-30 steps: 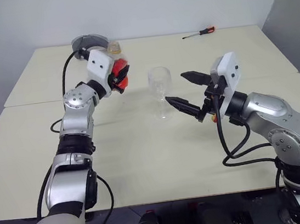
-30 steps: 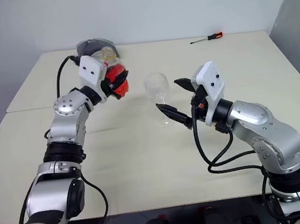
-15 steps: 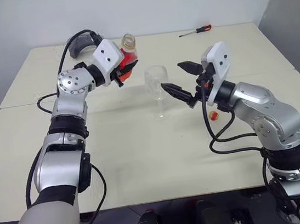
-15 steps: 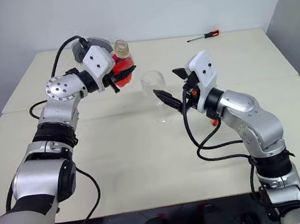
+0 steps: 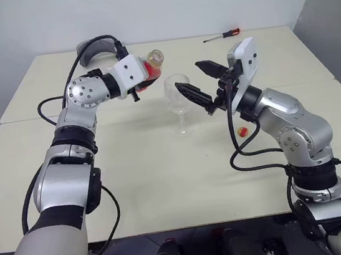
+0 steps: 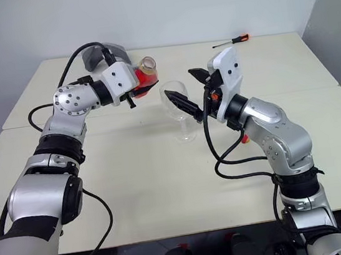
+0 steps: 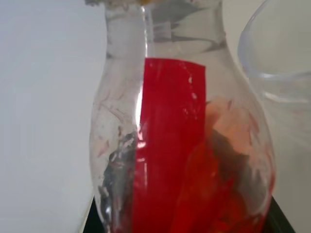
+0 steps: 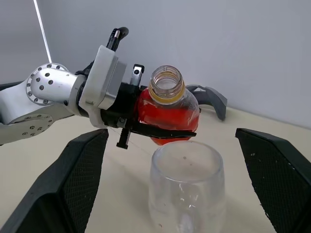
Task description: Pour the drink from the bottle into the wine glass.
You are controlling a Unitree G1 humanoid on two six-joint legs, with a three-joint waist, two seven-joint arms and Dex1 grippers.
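The wine glass (image 5: 178, 101) stands upright at mid-table, its bowl clear with no red in it. My left gripper (image 5: 141, 81) is shut on the bottle (image 5: 150, 71), held in the air just left of the glass rim. The bottle is tilted, and its uncapped yellow-ringed mouth (image 8: 167, 83) points toward the glass. The red drink (image 7: 170, 145) sits in the bottle's body. My right gripper (image 5: 189, 76) is open, with its fingers (image 8: 77, 179) on either side of the glass bowl (image 8: 187, 184) and not touching it.
A small red-and-yellow cap (image 5: 242, 131) lies on the table under my right forearm. A red-handled screwdriver (image 5: 224, 34) lies at the back right. A grey curved object (image 5: 94, 47) sits at the back left. The table's seam (image 5: 25, 119) runs across behind the glass.
My left wrist has rolled, tipping the bottle from upright so that its mouth leans toward the glass. My right gripper has come forward to the glass bowl.
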